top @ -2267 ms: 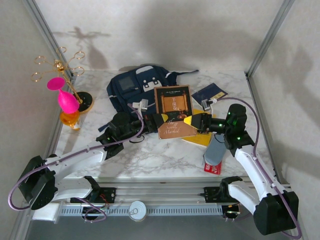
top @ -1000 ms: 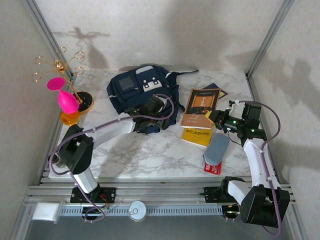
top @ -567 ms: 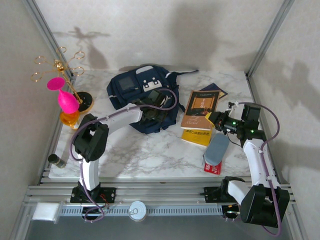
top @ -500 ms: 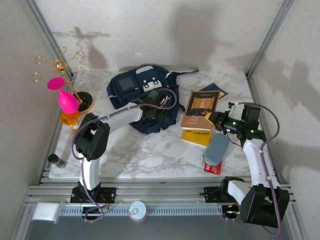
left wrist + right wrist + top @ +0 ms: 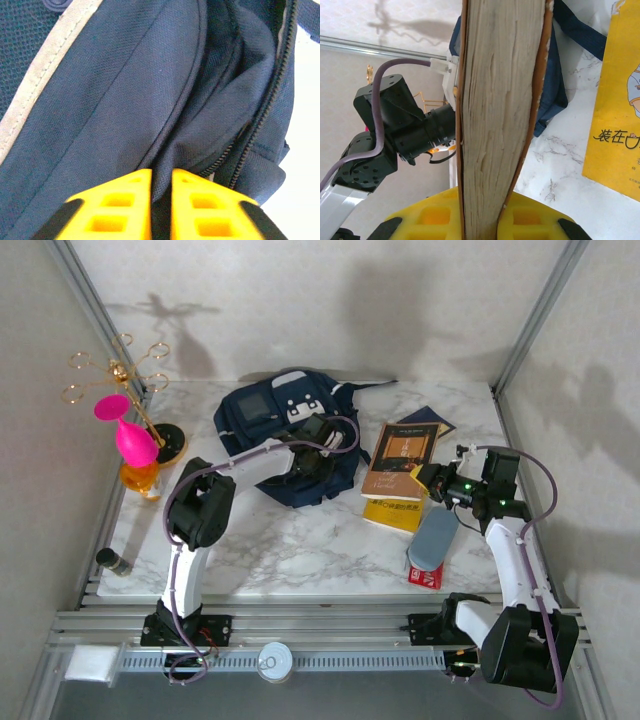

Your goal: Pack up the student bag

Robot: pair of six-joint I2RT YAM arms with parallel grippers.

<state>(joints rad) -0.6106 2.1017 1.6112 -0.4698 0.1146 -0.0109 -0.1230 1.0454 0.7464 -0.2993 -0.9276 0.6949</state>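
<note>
Top view: student bag (image 5: 262, 418) lay at the back centre of the counter (image 5: 300, 545), mouth toward the near right. Left end effector (image 5: 312, 462) sat on the bag's open edge; right end effector (image 5: 428, 478) held the brown book (image 5: 402, 452) up by its lower corner, just right of the bag, apart from it. A yellow book (image 5: 392, 514), a grey pencil case (image 5: 433, 537) and a dark booklet (image 5: 436, 420) lay loose on the counter. Left wrist view: left end effector (image 5: 161, 197) was pinched together on a fold of bag (image 5: 115, 100) fabric beside the unzipped zipper (image 5: 260, 117); the compartment's inside was too dark to read. Right wrist view: right end effector (image 5: 482, 220) was clamped on the brown book (image 5: 495, 115), page edge toward the camera, the bag (image 5: 555, 95) beyond it. Judged early: opening gripped, book poised, nothing seen packed; book, yellow book and pencil case likely left to go in.
</note>
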